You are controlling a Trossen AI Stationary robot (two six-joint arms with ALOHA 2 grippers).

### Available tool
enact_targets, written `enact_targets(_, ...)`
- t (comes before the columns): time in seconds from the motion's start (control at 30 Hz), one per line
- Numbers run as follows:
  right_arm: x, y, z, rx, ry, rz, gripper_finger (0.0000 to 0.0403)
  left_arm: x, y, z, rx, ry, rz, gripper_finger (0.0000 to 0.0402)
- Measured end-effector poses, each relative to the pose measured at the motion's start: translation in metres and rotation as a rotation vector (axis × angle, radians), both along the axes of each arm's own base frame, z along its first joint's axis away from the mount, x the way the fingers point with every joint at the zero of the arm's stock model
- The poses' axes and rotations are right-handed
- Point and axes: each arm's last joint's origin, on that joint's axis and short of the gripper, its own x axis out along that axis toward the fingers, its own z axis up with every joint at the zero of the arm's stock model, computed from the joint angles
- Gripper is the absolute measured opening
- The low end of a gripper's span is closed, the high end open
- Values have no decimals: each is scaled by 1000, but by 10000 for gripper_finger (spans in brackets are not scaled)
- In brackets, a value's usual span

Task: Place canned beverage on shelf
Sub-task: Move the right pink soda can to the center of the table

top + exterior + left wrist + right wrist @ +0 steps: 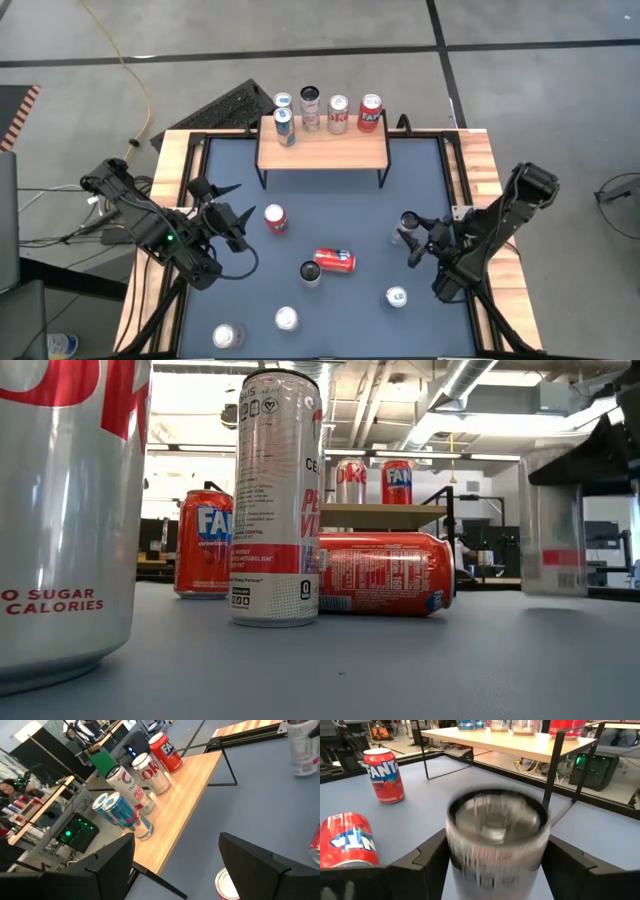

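Note:
The shelf (322, 150), a wooden top on thin black legs, stands at the table's far edge. It carries two blue cans (284, 115), a tall white can (310, 107), a silver can (338, 113) and a red can (370, 112). At the right side of the table, my right gripper (495, 857) holds an upright silver can (495, 837), seen blurred in the right wrist view (552, 530). At the left, my left gripper (240, 203) stands open with nothing between its fingers. Just to its right an upright red can (275, 219) rests on its base. My right gripper pinches the silver can's side wall (455, 865) between its two fingers, one on each side. The fingers reach in roughly level from the table's right side. The can stands upright with its top showing above the fingers. I cannot tell whether its base is clear of the table.
On the blue table top lie a red can on its side (335, 261), a tall can (310, 272) beside it, and three silver cans (397, 297), (287, 319), (229, 336) toward the near edge. A raised black frame (170, 160) rims the blue top.

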Motion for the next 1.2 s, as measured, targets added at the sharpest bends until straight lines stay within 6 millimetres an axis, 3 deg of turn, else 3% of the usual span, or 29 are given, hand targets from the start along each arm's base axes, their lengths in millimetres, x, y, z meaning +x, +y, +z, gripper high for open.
enact_targets(0.27,0,0,-5,3,0,-4,272,0,0,0,4,-1,1,279)
enact_targets(0.47,0,4,2,29,28,-10,272,0,0,0,-4,19,-11,279)
enact_targets(0.7,6,16,23,11,120,-10,272,0,0,-1,4,29,-16,279)
enact_targets(1.0,10,23,66,-38,184,-38,272,0,-1,-1,-11,47,-27,279)
enact_targets(1.2,17,19,93,166,266,-137,272,0,-1,-1,-15,43,-25,279)
